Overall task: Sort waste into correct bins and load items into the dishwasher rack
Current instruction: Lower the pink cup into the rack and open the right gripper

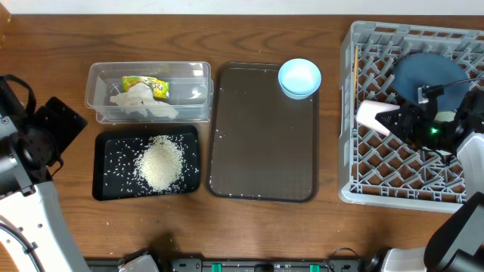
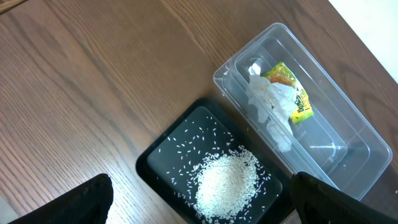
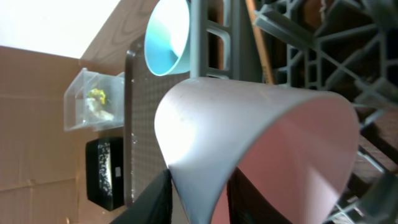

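Note:
My right gripper (image 1: 387, 121) is opening at the rim of the pink cup (image 1: 373, 115), which lies on its side over the grey dishwasher rack (image 1: 378, 181). In the right wrist view the cup (image 3: 261, 143) fills the frame between my fingers (image 3: 198, 198). The dark blue dish (image 1: 425, 75) stands in the rack. The light blue bowl (image 1: 299, 78) sits on the brown tray's far right corner. Rice (image 1: 160, 162) lies in the black tray (image 1: 106, 185). Tissue (image 1: 140, 102) and the green-and-yellow wrapper (image 1: 147, 85) lie in the clear tub (image 1: 197, 75). My left gripper (image 2: 199, 211) is open above the black tray. The mint-green bowl is mostly hidden.
The large brown serving tray (image 1: 261, 143) lies between the bins and the rack. A wooden stick (image 1: 355, 72) leans along the rack's left wall. Bare wood table runs along the front and left.

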Action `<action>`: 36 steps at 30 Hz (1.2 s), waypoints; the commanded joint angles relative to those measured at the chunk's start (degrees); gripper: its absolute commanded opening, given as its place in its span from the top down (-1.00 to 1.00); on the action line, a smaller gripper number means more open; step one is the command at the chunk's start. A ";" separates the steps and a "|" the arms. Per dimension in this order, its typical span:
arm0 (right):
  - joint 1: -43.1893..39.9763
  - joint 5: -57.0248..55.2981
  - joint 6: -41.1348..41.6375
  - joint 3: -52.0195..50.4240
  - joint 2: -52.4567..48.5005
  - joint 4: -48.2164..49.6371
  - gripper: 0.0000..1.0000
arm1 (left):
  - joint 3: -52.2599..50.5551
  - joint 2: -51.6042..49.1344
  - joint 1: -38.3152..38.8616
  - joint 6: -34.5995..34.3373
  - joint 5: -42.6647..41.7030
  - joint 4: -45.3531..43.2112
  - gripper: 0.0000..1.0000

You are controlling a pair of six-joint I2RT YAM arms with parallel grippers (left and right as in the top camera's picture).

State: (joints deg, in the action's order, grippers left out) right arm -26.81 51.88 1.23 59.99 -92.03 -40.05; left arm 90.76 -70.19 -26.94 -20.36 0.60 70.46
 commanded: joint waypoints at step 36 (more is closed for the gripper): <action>-2.10 -19.52 8.22 -1.11 18.38 -7.72 0.28 | 0.37 -0.22 -0.26 0.15 0.50 0.04 -0.86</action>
State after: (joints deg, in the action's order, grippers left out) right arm -28.60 32.47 8.25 59.05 -76.16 -47.59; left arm 90.76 -70.19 -26.94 -20.36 0.60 70.46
